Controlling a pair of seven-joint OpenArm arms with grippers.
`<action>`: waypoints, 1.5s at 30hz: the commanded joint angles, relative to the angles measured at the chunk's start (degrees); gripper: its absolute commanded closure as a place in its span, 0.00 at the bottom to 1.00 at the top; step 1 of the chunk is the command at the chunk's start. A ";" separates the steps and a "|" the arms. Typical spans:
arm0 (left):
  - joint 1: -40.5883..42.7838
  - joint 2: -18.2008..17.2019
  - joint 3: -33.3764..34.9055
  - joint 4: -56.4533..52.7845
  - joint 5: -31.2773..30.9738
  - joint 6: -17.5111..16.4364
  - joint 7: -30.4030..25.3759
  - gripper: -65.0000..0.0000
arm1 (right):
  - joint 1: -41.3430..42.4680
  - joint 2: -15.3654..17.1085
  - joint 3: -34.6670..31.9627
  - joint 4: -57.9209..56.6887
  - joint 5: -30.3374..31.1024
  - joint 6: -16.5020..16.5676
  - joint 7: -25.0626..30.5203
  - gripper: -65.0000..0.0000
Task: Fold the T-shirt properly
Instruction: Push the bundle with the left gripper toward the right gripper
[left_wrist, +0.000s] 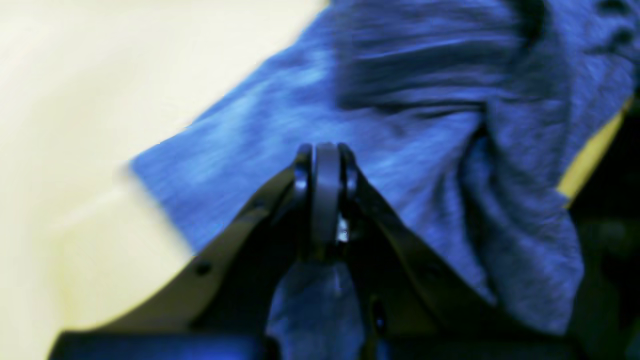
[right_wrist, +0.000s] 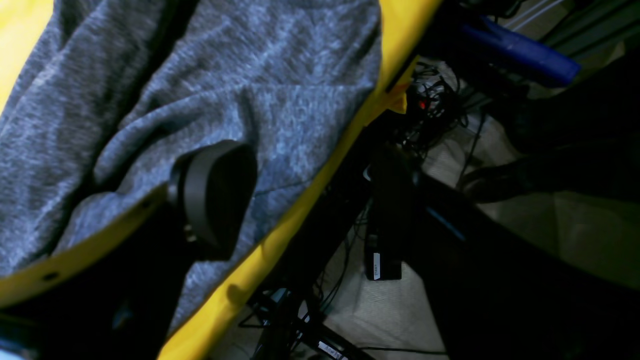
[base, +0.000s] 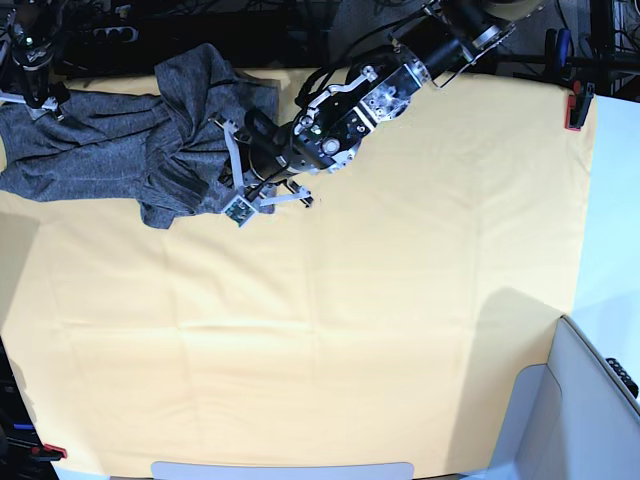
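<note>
Clenched left jaws (left_wrist: 325, 165) hovered empty above the rumpled grey T-shirt (base: 110, 150), heaped at the yellow tabletop's (base: 400, 330) far left; right jaws (right_wrist: 300, 165) hung released beside it.

One T-shirt (base: 120, 150) is shown, one yellow cloth (base: 330, 330) covering the table, two robot arms with one gripper each (left gripper (base: 240, 195), right gripper (base: 30, 95)), and two red clamps (base: 574, 110) at cloth corners.
</note>
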 joint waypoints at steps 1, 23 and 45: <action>-1.49 1.09 0.45 -0.28 0.07 -0.16 -1.11 0.99 | -0.16 0.78 0.35 0.88 -0.11 0.12 1.10 0.39; -8.61 11.29 5.37 -13.30 0.42 -6.93 -6.47 0.99 | -0.25 -0.36 0.35 0.88 -0.11 0.12 0.93 0.39; -9.32 10.68 10.82 -7.93 -0.02 -6.93 -27.39 0.99 | 0.01 -0.89 -1.67 0.88 0.15 0.12 0.93 0.39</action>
